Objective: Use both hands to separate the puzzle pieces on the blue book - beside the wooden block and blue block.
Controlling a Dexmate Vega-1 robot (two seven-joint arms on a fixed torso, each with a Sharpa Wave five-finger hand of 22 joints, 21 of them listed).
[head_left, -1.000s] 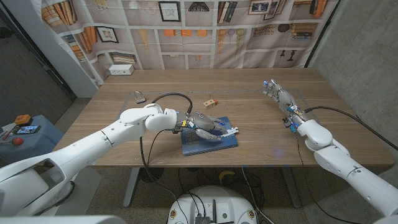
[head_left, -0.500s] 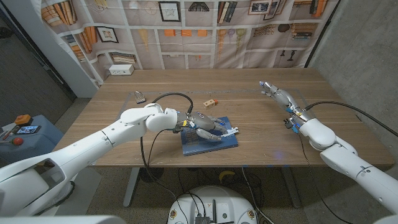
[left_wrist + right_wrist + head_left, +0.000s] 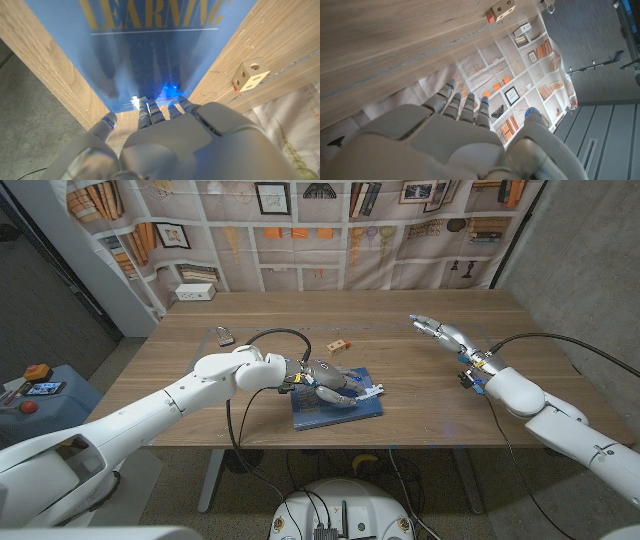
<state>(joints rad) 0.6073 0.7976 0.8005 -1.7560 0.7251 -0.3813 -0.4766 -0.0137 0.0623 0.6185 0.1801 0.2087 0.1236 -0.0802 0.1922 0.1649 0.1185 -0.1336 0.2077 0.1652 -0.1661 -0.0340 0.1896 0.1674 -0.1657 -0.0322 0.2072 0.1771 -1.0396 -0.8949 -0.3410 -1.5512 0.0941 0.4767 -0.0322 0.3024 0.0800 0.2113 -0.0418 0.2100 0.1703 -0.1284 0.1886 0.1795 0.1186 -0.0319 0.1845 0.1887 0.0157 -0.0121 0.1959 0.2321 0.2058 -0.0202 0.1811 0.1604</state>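
Observation:
A blue book (image 3: 335, 409) lies near the table's front edge, and its cover reads LEARNING (image 3: 150, 60) in the left wrist view. My left hand (image 3: 334, 382) is down on the book with its fingers open. The white puzzle pieces (image 3: 372, 391) stick out from its fingertips, and a white bit (image 3: 135, 103) shows between thumb and fingers, but the hand does not grip them. The wooden block (image 3: 340, 345) (image 3: 250, 75) (image 3: 501, 9) stands just behind the book. My right hand (image 3: 441, 331) hovers over the table's right part, fingers stretched out and apart, holding nothing.
A padlock (image 3: 226, 335) lies on the table (image 3: 420, 395) to the left of the book. A white box (image 3: 195, 292) sits at the far left edge. A printed bookshelf backdrop hangs behind the table. Black cables run along both arms.
My right hand has swung left toward the middle of the table, its fingers now pointing that way. The left hand, the book and the pieces have stayed put.

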